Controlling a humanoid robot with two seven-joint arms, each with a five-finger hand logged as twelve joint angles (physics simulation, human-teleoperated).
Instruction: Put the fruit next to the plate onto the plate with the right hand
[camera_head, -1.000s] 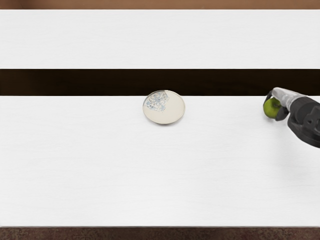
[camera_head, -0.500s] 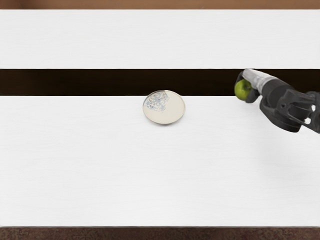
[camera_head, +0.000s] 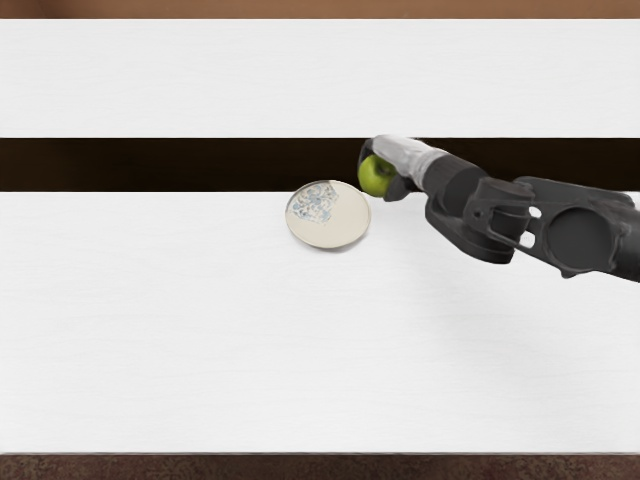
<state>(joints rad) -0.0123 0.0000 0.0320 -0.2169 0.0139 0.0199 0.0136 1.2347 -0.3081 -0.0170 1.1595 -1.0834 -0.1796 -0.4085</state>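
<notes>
A small green fruit (camera_head: 376, 175) is held in my right hand (camera_head: 384, 170), whose fingers are curled shut around it. The hand hovers above the table's far edge, just right of the plate. The round cream plate (camera_head: 328, 215) with a pale blue pattern on its upper left lies on the white table, and nothing rests on it. My dark right arm (camera_head: 520, 215) stretches in from the right edge. The left arm is out of sight.
The white table (camera_head: 300, 330) spreads wide in front of the plate. A dark gap (camera_head: 180, 165) runs behind its far edge, with another white surface (camera_head: 300, 80) beyond.
My right hand has carried the green fruit leftward, from the right edge to just beside the plate's right rim. More of the arm now shows.
</notes>
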